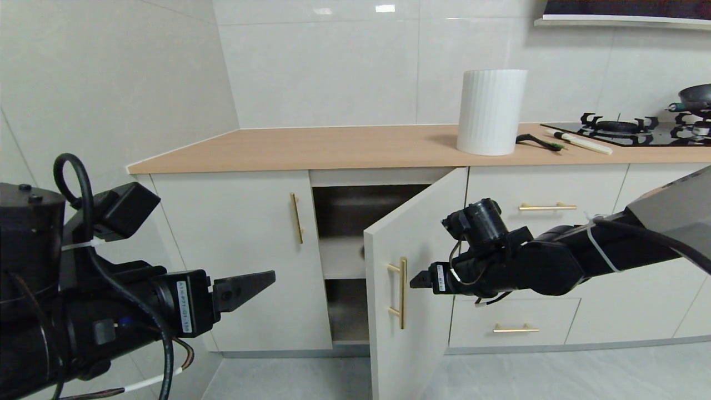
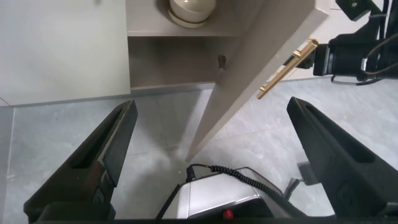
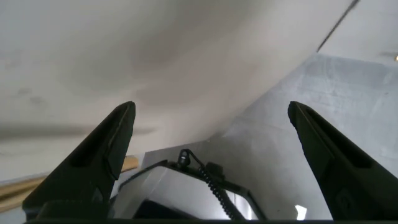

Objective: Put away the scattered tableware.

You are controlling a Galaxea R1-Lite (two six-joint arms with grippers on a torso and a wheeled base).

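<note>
so, step in hand as i judge it: pushing the cupboard shut after stowing tableware. cabinet door (image 1: 414,233) stands partly swung out, its brass handle (image 1: 402,293) facing me. my right gripper (image 1: 419,280) sits just beside that handle, at its 3 o'clock in the head view, fingers spread wide and holding nothing; from its wrist camera the door face is close ahead. my left gripper (image 1: 269,278) hangs at 9 o'clock of the opening, well apart from the door, also spread wide and empty. a pale bowl (image 2: 191,9) sits on the shelf inside. the loose pieces lie on the counter (image 1: 333,147): a black-handled utensil (image 1: 541,143) and a pale-handled utensil (image 1: 580,143), both at 3 o'clock of the white ribbed container (image 1: 491,111); what kind they are i cannot tell. next move, by my reckoning: keep pushing the door toward closed with the right gripper. risk: bumping the door edge on the way.
</note>
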